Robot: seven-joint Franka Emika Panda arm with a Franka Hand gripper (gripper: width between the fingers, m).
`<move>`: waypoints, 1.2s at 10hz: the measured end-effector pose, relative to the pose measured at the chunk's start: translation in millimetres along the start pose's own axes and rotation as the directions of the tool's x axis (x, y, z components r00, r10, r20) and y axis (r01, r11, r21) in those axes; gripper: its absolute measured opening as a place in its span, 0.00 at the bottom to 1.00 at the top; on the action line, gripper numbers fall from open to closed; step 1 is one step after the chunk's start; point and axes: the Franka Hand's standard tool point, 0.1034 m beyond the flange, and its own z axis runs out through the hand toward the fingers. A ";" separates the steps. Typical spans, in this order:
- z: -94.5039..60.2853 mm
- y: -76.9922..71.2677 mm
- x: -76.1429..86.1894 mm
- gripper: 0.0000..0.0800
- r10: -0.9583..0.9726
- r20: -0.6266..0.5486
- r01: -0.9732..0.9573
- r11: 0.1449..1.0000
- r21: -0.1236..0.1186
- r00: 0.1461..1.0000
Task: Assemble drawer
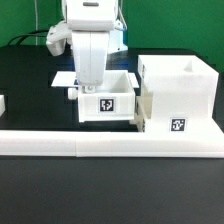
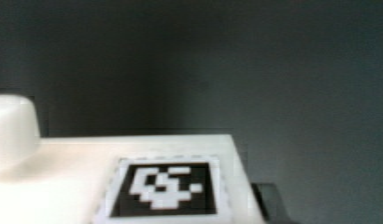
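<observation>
Presently the tool stands lowered at the wall of a small open-top tray on the exterior view's left. Its fingertips are masked by the white arm body and the tray wall, so whether it is parted or closed, and whether it grips the tray, cannot be told. The arm rises straight up from that spot.

The tray is upright over the black worktop, its front face carrying a black-and-white square tag. On the exterior view's right, the tray's side lies close against the large boxy casing; whether the two touch cannot be told. The casing stands upright, open at the top, with a tag low on its front face. Both parts are just behind the long white border wall, which runs across the foreground. A flat white sheet lies on the worktop behind the tray, partly hidden by the arm. A small white piece shows at the exterior view's left edge, cut off by the frame.

The wrist view is blurred. It shows a white surface bearing a square tag, a rounded white shape beside it, and dark background beyond. Neither finger is distinguishable there.
</observation>
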 end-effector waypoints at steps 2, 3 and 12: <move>1.7 -9.0 9.8 0.05 -0.041 0.006 0.041 0.999 0.011 0.999; -1.3 -8.0 13.2 0.05 -0.047 0.005 0.047 0.999 0.011 0.999; 0.6 -1.7 14.3 0.05 -0.038 -0.001 0.038 0.999 -0.020 0.999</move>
